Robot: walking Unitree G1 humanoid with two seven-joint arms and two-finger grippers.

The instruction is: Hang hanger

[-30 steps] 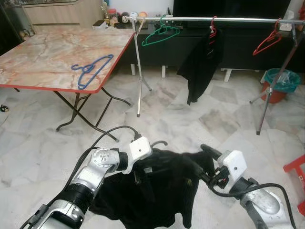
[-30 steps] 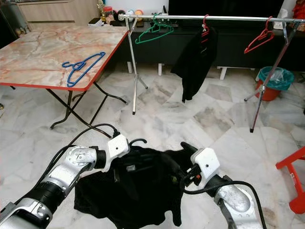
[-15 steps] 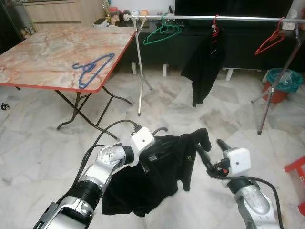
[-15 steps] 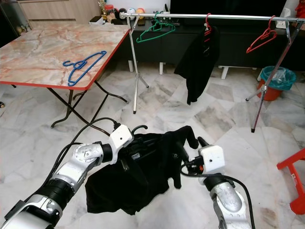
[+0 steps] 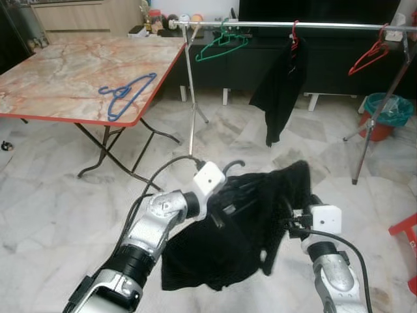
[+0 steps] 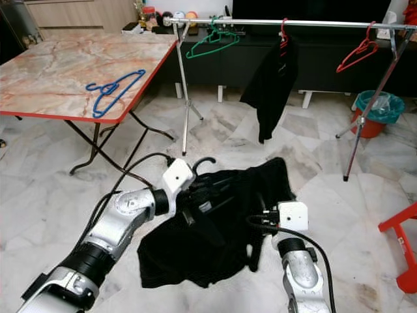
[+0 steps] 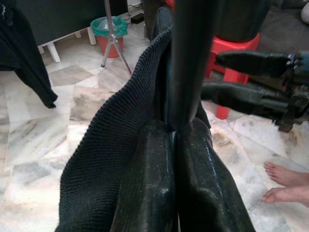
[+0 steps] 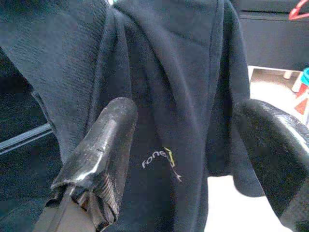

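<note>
Sweater (image 5: 260,222) draped on the black hanger (image 5: 229,195), held off the floor facing the rail (image 5: 293,26). My left hand (image 5: 218,212) is clamped on the hanger so the hook stays up; right hand (image 8: 193,145) spread open behind the fabric.

A marble-topped bench (image 5: 58,78) with a red edge stands far left of the jaws. A green bin (image 5: 386,107) and a red stool (image 5: 405,241) sit to their right, on the marble floor (image 5: 52,195).
</note>
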